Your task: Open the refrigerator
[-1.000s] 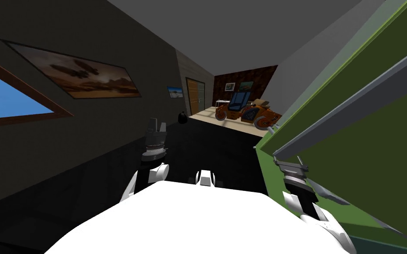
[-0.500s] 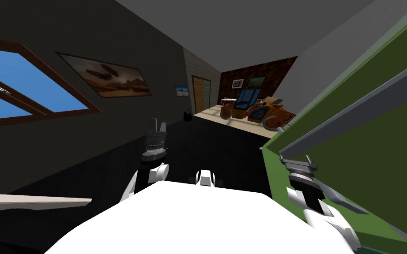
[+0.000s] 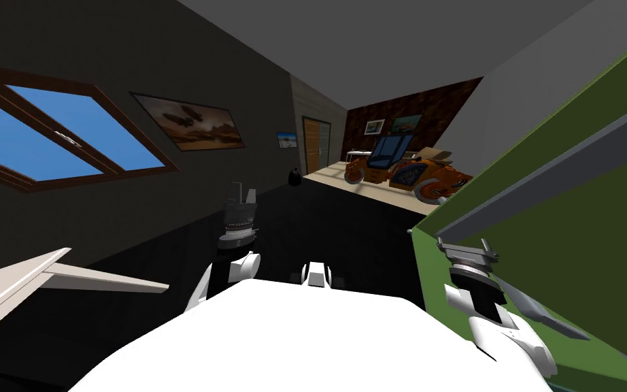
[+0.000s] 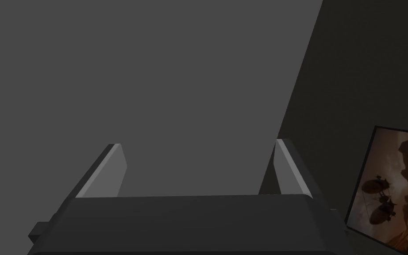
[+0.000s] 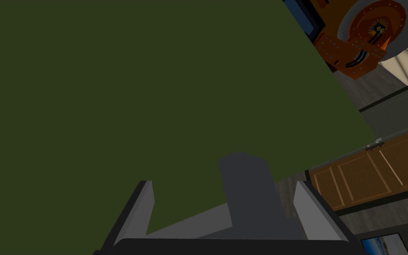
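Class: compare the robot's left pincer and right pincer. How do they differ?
The left pincer has nothing between its fingers; the right pincer straddles the grey handle. The left pincer is held away from the green refrigerator door; the right pincer faces it from close by. Both are open.
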`<state>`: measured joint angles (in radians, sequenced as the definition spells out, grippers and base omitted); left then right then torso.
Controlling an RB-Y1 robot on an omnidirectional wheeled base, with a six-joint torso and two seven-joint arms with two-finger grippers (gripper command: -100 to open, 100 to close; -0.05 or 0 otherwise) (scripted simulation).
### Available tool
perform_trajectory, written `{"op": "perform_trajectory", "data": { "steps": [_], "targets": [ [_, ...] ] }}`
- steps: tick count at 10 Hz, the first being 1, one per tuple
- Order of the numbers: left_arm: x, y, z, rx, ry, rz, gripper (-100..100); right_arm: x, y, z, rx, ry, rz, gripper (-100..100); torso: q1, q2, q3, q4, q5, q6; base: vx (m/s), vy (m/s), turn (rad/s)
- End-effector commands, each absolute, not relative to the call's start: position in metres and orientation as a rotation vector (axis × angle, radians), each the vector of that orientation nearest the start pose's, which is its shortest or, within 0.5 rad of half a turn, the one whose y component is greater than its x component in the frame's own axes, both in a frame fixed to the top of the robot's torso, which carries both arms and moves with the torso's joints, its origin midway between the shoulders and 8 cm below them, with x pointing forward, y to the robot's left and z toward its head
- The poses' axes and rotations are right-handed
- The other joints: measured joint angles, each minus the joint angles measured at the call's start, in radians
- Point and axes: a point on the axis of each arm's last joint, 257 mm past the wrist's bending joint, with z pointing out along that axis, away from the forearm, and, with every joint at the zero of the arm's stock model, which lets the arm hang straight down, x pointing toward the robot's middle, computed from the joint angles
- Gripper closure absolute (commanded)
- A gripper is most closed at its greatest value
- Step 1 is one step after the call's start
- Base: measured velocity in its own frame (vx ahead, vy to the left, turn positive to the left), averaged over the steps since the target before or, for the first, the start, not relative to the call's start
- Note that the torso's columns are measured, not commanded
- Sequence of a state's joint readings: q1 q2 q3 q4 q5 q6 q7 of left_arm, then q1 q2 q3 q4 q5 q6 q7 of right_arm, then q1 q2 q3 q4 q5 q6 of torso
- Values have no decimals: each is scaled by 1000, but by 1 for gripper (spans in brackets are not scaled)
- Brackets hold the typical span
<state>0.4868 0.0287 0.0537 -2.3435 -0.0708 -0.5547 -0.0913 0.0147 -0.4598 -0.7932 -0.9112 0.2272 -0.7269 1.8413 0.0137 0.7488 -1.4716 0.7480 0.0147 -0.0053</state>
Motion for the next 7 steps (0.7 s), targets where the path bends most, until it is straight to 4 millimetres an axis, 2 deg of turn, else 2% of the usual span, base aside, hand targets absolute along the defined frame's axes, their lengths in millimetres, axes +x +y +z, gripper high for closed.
{"op": "perform_trajectory", "data": {
  "steps": [1,2,7],
  "targets": [
    [320,275,66,-448,602,-1152,0,349,-703,-185,-166,1359,-1225,-100,1,0,0,0,0,0,-48,2,31],
    [320,275,66,-448,602,-1151,0,348,-703,-190,-166,1373,-1225,0,0,-4,-2,-3,-2,5,-7,2,6],
    [320,275,66,-448,603,-1151,0,345,-701,-208,-164,1414,-1214,0,-11,-9,-4,-8,-12,5,0,0,0]
  ]
}}
